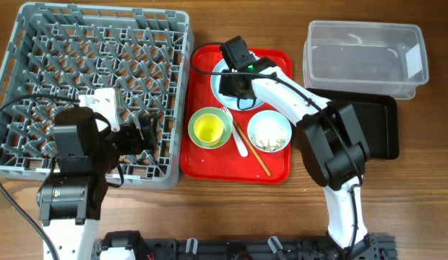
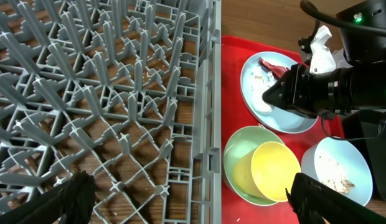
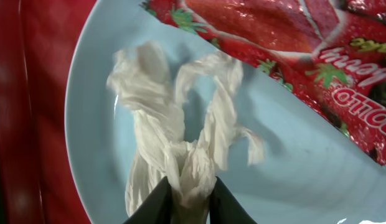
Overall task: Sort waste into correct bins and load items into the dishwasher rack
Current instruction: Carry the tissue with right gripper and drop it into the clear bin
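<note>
My right gripper [image 3: 190, 193] is shut on a crumpled white tissue-like piece [image 3: 174, 124] over the pale blue plate [image 3: 292, 174]. The red strawberry-print wrapper [image 3: 292, 43] lies on the plate's far side. In the overhead view the right gripper [image 1: 235, 79] is over the plate [image 1: 218, 78] on the red tray [image 1: 202, 162]. The yellow cup [image 1: 208, 128] sits in the green bowl [image 1: 197, 137]. The pale blue bowl [image 1: 282, 123] holds food scraps [image 1: 269, 133]. The fork [image 1: 238, 141] and chopsticks [image 1: 251, 149] lie between the bowls. My left gripper [image 2: 196, 202] is open and empty over the dishwasher rack's [image 1: 101, 9] right edge.
The clear tub [image 1: 365, 58] stands at the back right, with the black tray [image 1: 376, 126] in front of it. The red tray lies between the rack and the bins. The rack holds nothing. The right arm crosses above the tray's right side.
</note>
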You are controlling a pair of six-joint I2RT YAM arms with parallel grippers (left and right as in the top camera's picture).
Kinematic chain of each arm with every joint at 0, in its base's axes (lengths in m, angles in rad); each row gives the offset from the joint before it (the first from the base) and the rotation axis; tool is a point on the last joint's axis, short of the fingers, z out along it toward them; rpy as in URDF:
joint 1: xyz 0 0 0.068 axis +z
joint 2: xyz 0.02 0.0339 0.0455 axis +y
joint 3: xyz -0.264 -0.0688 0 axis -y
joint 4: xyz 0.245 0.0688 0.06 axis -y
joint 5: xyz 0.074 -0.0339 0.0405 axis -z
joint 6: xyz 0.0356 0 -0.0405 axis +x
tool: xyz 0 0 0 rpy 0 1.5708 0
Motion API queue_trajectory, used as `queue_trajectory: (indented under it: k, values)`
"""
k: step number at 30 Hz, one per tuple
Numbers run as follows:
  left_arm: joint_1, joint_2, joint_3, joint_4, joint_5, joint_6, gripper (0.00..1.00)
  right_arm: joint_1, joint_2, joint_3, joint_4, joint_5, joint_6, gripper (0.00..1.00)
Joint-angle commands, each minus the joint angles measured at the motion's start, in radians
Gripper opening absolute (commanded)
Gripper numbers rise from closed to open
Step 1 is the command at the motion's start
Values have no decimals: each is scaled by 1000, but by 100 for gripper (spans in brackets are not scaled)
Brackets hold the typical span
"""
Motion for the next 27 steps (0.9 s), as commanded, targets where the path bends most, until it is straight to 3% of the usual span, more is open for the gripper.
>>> queue_trajectory:
  k: [1, 4, 12, 19, 25, 27]
  values:
    - [-5, 1, 19, 0, 2, -6, 100, -1, 25, 13, -3, 0, 13, 4]
    - [-5, 1, 19, 0, 2, -6, 100, -20, -1, 13, -13, 0, 6, 5]
    - [-5, 1, 19, 0, 2, -6, 100, -120, -232, 13, -26, 8, -195, 4]
    - [-5, 1, 19, 0, 2, -6, 100, -269, -423, 13, -63, 195, -204, 4]
    - [-5, 1, 19, 0, 2, -6, 100, -402, -431, 1, -86, 229, -215, 9]
    - [-5, 1, 19, 0, 2, -6, 100, -443, -422, -6, -89, 229, -216, 16]
